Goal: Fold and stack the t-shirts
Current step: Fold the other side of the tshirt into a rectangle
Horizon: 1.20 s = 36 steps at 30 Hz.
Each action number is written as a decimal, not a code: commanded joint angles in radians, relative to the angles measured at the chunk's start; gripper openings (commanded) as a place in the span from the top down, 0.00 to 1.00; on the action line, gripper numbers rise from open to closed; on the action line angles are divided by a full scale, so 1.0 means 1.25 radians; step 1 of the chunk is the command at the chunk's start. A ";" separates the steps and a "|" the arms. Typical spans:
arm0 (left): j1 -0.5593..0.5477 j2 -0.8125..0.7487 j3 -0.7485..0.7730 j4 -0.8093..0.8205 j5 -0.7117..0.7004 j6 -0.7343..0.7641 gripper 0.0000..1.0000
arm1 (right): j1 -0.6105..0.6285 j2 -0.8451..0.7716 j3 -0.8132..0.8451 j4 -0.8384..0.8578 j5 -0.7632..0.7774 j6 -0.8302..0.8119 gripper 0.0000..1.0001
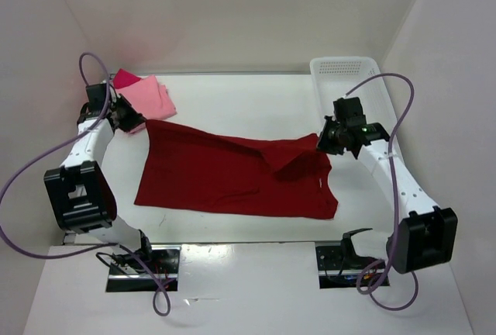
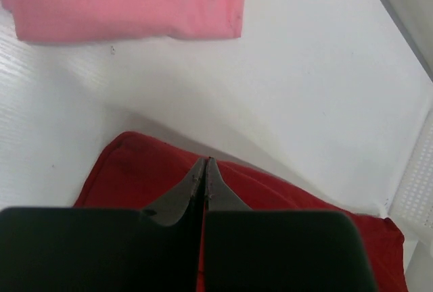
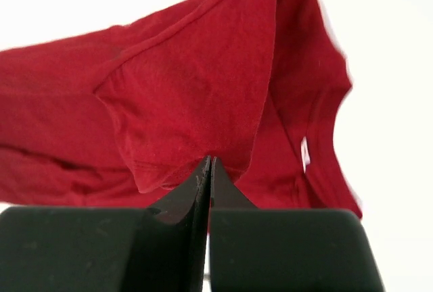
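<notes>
While the left gripper and right gripper, both closed, pinch the dark red shirt, it lies across the middle of the bench.

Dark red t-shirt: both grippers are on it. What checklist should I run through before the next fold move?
1. Left gripper shut on a corner of the dark red t-shirt: ok.
2. Right gripper shut on the hem of the sleeve: ok.
3. Shirt lying flat: not ok; the sleeve side is lifted and doubled over.
4. Folded pale pink t-shirt apart from the red one: ok, with bare table between them.
5. White basket clear of the cloth: ok.
6. Single layer in each pinch: cannot tell.
</notes>
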 commanded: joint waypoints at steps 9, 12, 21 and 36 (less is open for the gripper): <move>0.063 -0.045 -0.148 -0.034 -0.007 -0.007 1.00 | 0.044 -0.080 -0.048 -0.223 -0.005 0.018 0.95; 0.074 -0.045 -0.156 -0.034 0.004 -0.007 0.97 | 0.130 -0.089 -0.068 -0.248 0.050 0.057 0.92; 0.056 -0.163 -0.177 -0.057 -0.015 -0.026 0.63 | 0.208 -0.059 -0.013 -0.309 0.169 0.113 0.72; -0.353 -0.256 -0.285 0.004 -0.017 -0.111 0.65 | 0.553 0.187 0.027 0.045 0.064 0.122 0.77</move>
